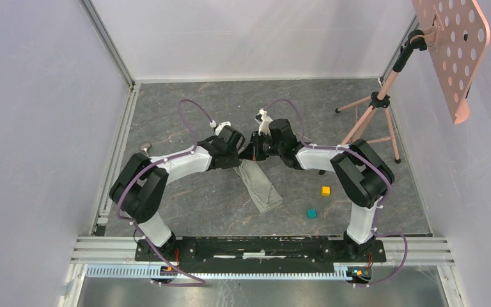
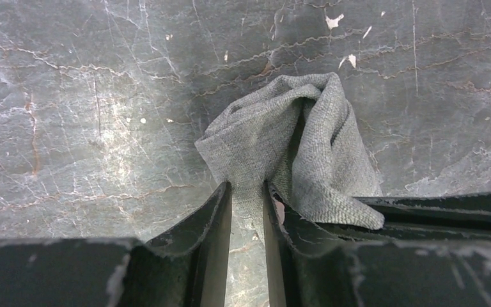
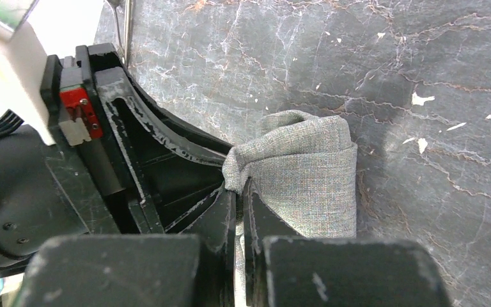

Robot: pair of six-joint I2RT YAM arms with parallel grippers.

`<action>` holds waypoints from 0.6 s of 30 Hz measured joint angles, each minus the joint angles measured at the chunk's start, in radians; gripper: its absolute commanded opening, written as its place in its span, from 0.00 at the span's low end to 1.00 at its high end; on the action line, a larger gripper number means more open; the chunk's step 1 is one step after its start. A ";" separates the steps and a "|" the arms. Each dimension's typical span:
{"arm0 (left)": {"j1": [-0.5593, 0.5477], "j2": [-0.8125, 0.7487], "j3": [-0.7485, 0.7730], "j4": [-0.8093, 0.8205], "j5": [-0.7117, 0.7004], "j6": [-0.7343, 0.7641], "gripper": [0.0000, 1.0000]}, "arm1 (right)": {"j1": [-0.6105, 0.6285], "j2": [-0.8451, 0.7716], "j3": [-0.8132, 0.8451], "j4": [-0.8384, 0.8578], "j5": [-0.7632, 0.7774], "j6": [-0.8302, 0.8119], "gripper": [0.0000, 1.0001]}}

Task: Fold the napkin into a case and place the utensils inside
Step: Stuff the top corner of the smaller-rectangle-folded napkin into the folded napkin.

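Observation:
The grey-green napkin [image 1: 260,185] is bunched into a long strip. Its far end is lifted between the two grippers and its near end trails on the floor. My left gripper [image 1: 239,156] is slightly open around a fold of the napkin [image 2: 275,137], with cloth between the jaws at the tips [image 2: 247,192]. My right gripper [image 1: 256,152] is shut on the neighbouring edge of the napkin [image 3: 307,173], its tips [image 3: 238,188] close against the left gripper. A small silver utensil [image 1: 145,146] lies at the far left by the wall. A thin silver handle [image 3: 125,19] shows in the right wrist view. I can make out no second utensil.
A yellow cube [image 1: 325,190] and a teal cube [image 1: 311,213] lie right of the napkin. A pink tripod [image 1: 377,109] with a perforated panel [image 1: 451,45] stands at the back right. White walls and a metal rail [image 1: 118,147] bound the dark marbled floor.

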 measured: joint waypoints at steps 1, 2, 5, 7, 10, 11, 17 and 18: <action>0.000 0.005 0.003 -0.002 -0.005 0.003 0.32 | 0.000 0.000 0.000 0.001 -0.001 0.003 0.00; 0.000 0.009 0.007 -0.004 -0.007 0.006 0.33 | 0.000 0.000 0.000 0.002 -0.001 0.003 0.00; -0.003 0.019 0.018 -0.005 -0.010 0.020 0.37 | 0.000 0.001 0.000 0.008 -0.002 0.006 0.01; -0.005 0.024 0.022 -0.005 -0.012 0.027 0.39 | -0.001 0.001 0.000 0.008 -0.002 0.007 0.01; -0.013 0.025 0.024 -0.005 -0.019 0.034 0.40 | -0.002 0.001 0.000 0.008 -0.003 0.007 0.01; -0.015 0.025 0.024 -0.005 -0.024 0.040 0.40 | -0.002 0.001 -0.001 0.008 -0.003 0.007 0.00; -0.033 0.027 0.034 -0.013 -0.055 0.055 0.28 | -0.003 0.002 -0.004 0.011 -0.003 0.011 0.01; -0.035 0.029 0.037 -0.014 -0.058 0.056 0.25 | -0.003 0.001 -0.004 0.012 -0.003 0.011 0.00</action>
